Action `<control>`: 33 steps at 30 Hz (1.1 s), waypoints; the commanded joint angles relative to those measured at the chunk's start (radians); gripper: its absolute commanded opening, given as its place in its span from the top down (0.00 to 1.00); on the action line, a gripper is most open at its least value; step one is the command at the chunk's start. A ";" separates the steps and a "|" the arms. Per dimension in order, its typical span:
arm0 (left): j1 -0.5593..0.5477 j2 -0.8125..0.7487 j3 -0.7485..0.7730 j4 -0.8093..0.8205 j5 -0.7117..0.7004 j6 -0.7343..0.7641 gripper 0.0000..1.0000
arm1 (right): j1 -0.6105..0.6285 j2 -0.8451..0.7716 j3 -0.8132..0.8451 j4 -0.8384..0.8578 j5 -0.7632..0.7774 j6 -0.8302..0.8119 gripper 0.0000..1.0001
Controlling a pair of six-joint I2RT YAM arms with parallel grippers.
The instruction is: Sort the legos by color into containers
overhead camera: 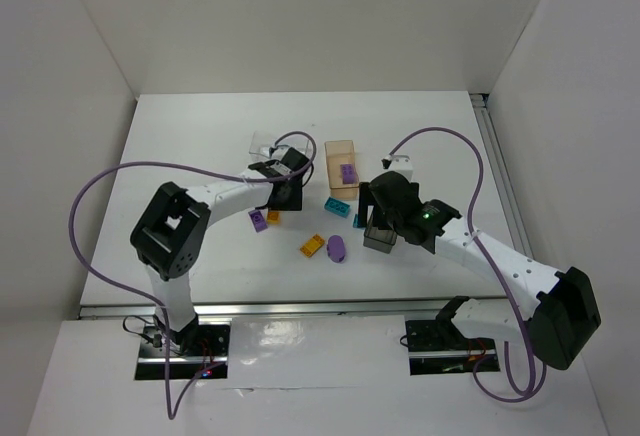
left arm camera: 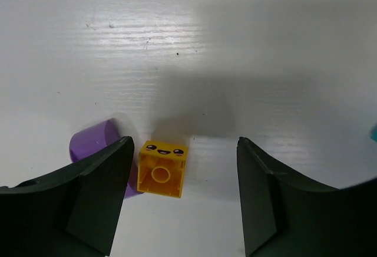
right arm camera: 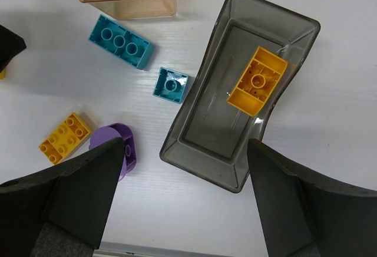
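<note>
My left gripper (left arm camera: 182, 201) is open and low over the table, also seen from above (overhead camera: 283, 196). A yellow brick with a smiling face (left arm camera: 162, 170) lies between its fingers, close to the left one. A purple brick (left arm camera: 94, 148) lies just outside that finger. My right gripper (right arm camera: 185, 201) is open and empty above the dark grey bin (right arm camera: 203, 165), which holds one orange-yellow brick (right arm camera: 257, 81). The orange-tan bin (overhead camera: 343, 152) holds a purple brick (overhead camera: 348, 172). The clear bin (overhead camera: 263, 144) stands behind the left gripper.
Loose on the table: a long teal brick (right arm camera: 122, 42), a small teal brick (right arm camera: 171, 85), an orange-yellow brick (right arm camera: 64, 137) and the purple oval piece (right arm camera: 118, 145), all left of the grey bin. Walls enclose the table on three sides.
</note>
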 commanded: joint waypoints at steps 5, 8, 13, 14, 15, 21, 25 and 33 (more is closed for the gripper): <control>0.002 0.059 0.013 -0.004 -0.016 -0.012 0.28 | 0.010 -0.010 0.016 0.004 0.011 0.005 0.08; 0.002 0.059 0.013 -0.004 -0.005 -0.012 0.39 | 0.010 -0.001 0.016 -0.006 0.011 0.005 0.08; 0.002 0.030 0.029 -0.051 0.027 -0.022 0.69 | 0.010 -0.001 0.025 -0.006 0.020 0.005 0.08; 0.002 0.005 0.042 -0.051 0.048 -0.022 0.73 | 0.010 -0.001 0.025 -0.006 0.020 0.005 0.08; -0.007 -0.009 0.052 -0.065 0.058 -0.022 0.77 | 0.010 -0.001 0.025 -0.015 0.031 0.005 0.08; -0.016 -0.078 0.070 -0.078 0.105 -0.022 0.80 | 0.010 -0.039 0.058 -0.036 0.060 -0.004 0.08; -0.016 -0.078 0.088 -0.096 0.095 0.007 0.33 | 0.010 -0.039 0.067 -0.056 0.071 -0.004 0.08; -0.016 -0.092 0.041 -0.205 0.047 -0.194 0.18 | 0.010 -0.039 0.045 -0.046 0.052 -0.004 0.08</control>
